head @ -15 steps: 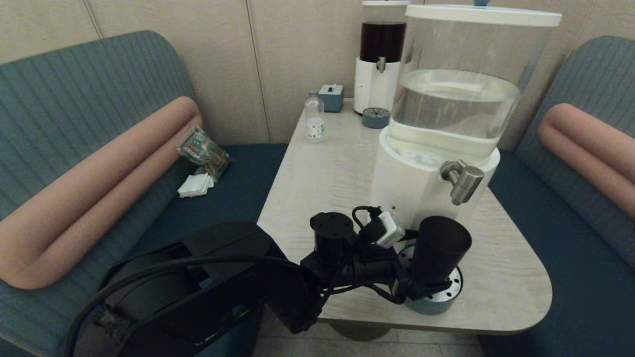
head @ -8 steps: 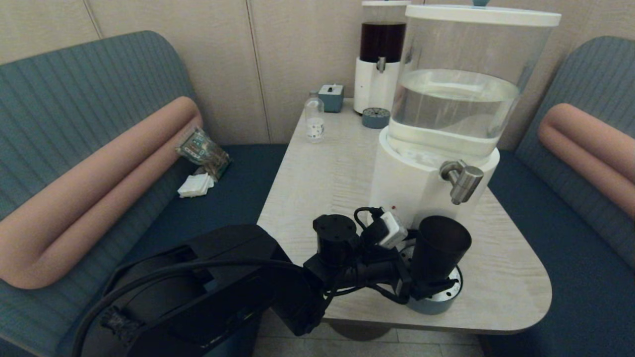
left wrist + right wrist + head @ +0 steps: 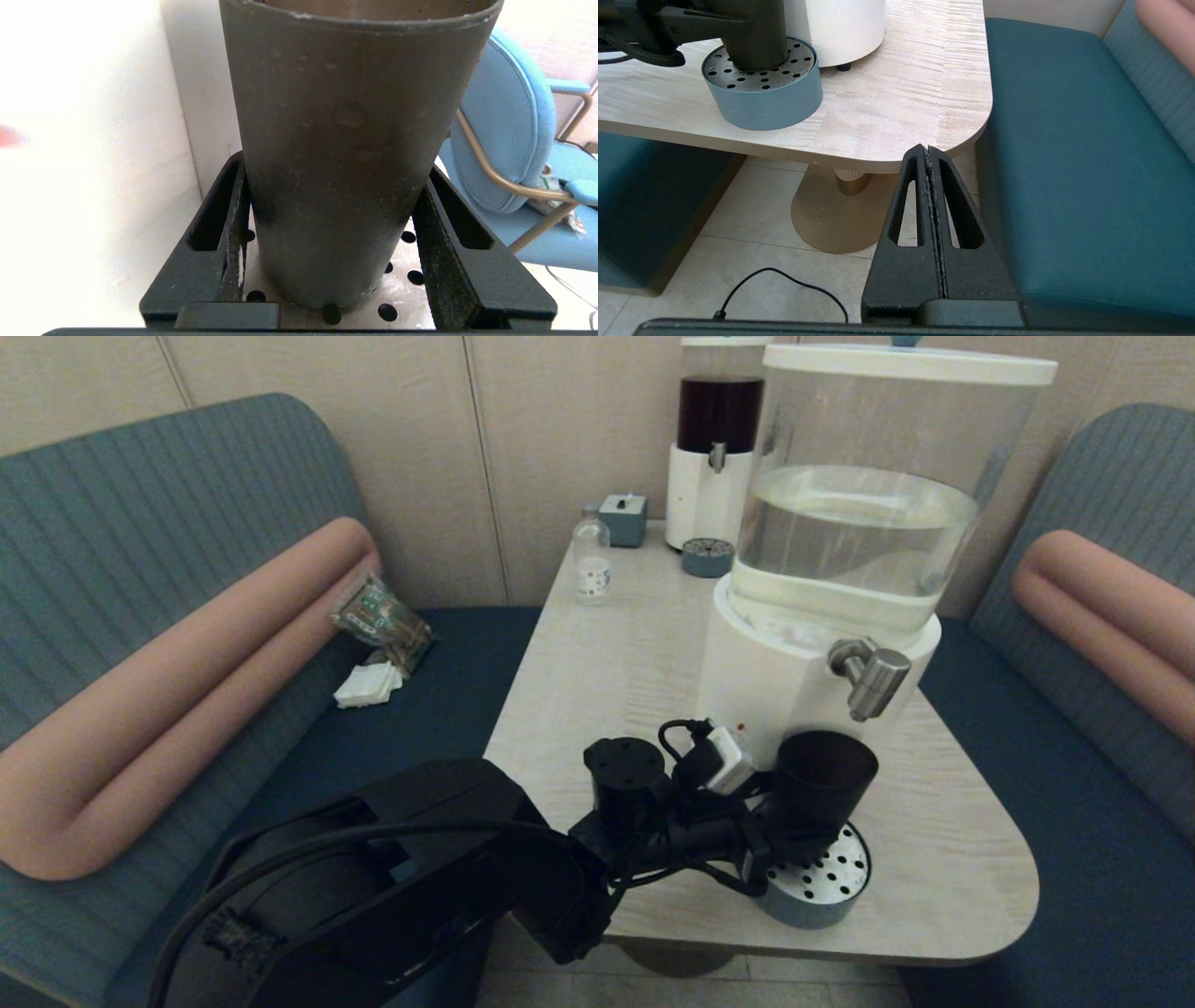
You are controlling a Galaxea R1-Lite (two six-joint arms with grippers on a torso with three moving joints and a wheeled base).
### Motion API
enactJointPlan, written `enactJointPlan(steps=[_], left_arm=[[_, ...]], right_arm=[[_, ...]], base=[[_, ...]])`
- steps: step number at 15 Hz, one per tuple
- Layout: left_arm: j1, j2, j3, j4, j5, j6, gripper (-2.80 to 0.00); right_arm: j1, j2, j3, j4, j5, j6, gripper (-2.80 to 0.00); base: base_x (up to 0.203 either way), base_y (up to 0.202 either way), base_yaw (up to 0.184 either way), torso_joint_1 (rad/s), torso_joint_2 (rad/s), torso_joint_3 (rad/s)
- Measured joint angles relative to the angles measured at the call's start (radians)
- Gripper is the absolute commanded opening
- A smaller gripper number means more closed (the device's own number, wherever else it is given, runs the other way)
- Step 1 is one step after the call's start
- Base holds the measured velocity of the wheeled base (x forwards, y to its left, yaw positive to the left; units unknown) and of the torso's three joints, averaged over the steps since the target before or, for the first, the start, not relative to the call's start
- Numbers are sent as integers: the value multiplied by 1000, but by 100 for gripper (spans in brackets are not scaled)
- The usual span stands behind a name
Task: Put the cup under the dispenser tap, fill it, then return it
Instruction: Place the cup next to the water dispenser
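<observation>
The dark cup (image 3: 823, 784) stands upright on the round perforated drip tray (image 3: 826, 896), close against the white base (image 3: 775, 681) of the big clear-tank dispenser. The metal dispenser tap (image 3: 873, 677) juts out above the cup, slightly to its right. My left gripper (image 3: 782, 835) is shut on the cup low down. In the left wrist view the cup (image 3: 345, 140) fills the space between both fingers (image 3: 236, 210), its bottom resting on the tray (image 3: 402, 289). My right gripper (image 3: 928, 151) is shut and empty, parked below the table's near right corner.
A slimmer dark-liquid dispenser (image 3: 717, 439), a small drip tray (image 3: 707, 557), a blue box (image 3: 623, 518) and a clear bottle (image 3: 591, 560) stand at the table's far end. A snack packet (image 3: 381, 616) and napkins (image 3: 367, 683) lie on the left bench. A cable (image 3: 784, 280) crosses the floor.
My left gripper has carried the cup from the tray's front part back toward the dispenser base, leaving the front of the tray uncovered. The right arm has not moved.
</observation>
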Motion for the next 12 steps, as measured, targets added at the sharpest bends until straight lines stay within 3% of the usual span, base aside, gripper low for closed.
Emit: enactJointPlan(steps=[6, 12], left_arm=[[-4, -14, 44, -52, -4, -24, -280], [-4, -95, 182, -87, -4, -40, -280]], right_arm=[[0, 0, 0, 0, 0, 1, -280], [0, 0, 0, 0, 0, 1, -280]], base=[[0, 0, 0, 0, 0, 0], [0, 0, 0, 0, 0, 0]])
